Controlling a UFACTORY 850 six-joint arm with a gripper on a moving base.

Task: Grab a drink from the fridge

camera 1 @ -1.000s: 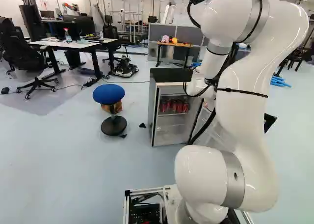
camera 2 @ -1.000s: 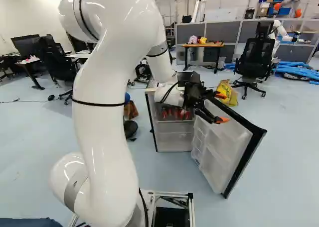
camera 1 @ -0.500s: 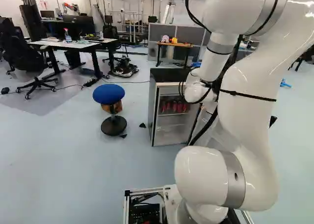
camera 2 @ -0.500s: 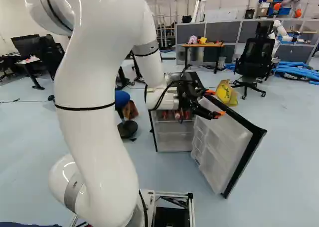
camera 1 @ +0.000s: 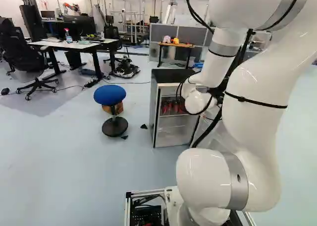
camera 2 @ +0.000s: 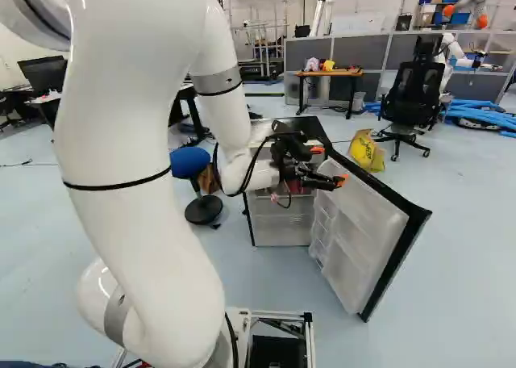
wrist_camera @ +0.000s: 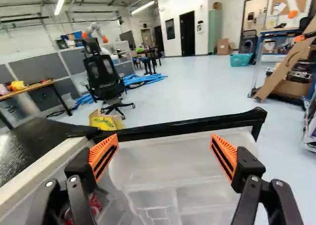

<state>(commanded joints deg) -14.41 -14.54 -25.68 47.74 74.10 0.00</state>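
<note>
In the right base view my gripper (camera 2: 329,166) is in front of the fridge's upper part, pointing toward the open door (camera 2: 363,223). The wrist view shows the gripper (wrist_camera: 163,156) open, its orange-padded fingers wide apart with nothing held; the door's white inner side (wrist_camera: 168,166) lies ahead and below. The small fridge (camera 1: 171,132) stands open with a black top (camera 2: 310,126). Red cans (camera 1: 173,107) are on its upper shelf in the left base view, partly behind my wrist. Part of a red can (wrist_camera: 95,204) also shows beside and behind one finger in the wrist view.
A blue stool (camera 1: 110,95) stands beside the fridge, with a brown box behind it. Behind the door are a yellow bag (camera 2: 367,150) and a black office chair (camera 2: 413,102). A wooden table (camera 2: 326,73) stands farther back. Another robot (camera 2: 445,53) is at the far right.
My arm has swung and the gripper has moved left in the right base view, toward the fridge front. The base, fridge and door have not moved.
</note>
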